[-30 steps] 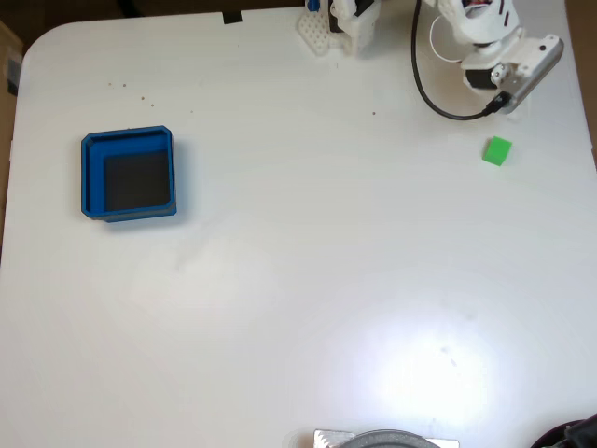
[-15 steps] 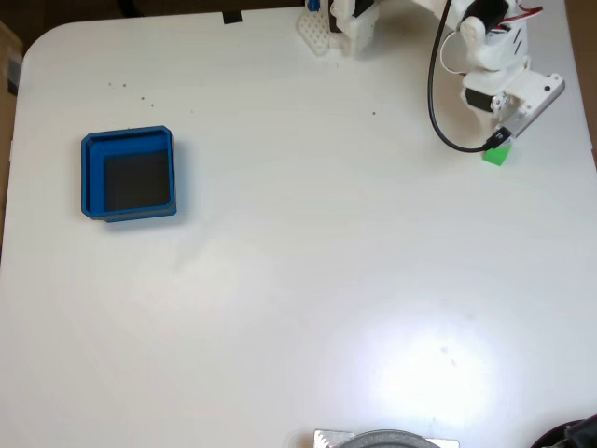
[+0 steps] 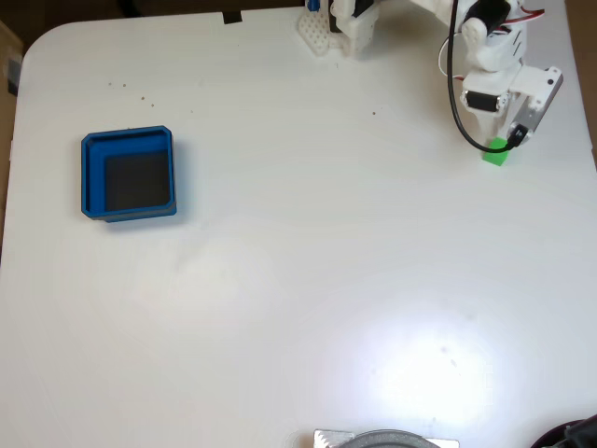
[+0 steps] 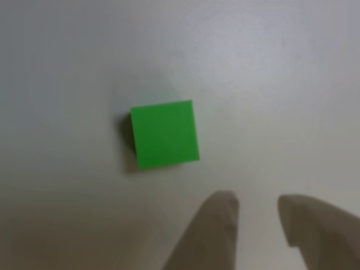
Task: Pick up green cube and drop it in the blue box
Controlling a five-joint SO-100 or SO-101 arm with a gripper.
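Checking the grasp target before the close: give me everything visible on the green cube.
The green cube is small, bright green and plain-faced, with sharp edges and a matte, plastic-like look. It sits flat on the white table, slightly rotated in the close-up view, casting a thin shadow along its left side. In the fixed view it lies near the table's right edge, partly covered by the arm's head, far from the blue box. The end effector has its fingertips just below the cube, parted, not touching it.

A wide, smooth white surface with rounded corners [image 3: 280, 308] spreads across the fixed view. A bright glare of overhead light [image 3: 434, 373] sits near its lower right. Dark brown floor [image 3: 84, 11] borders the top edge.
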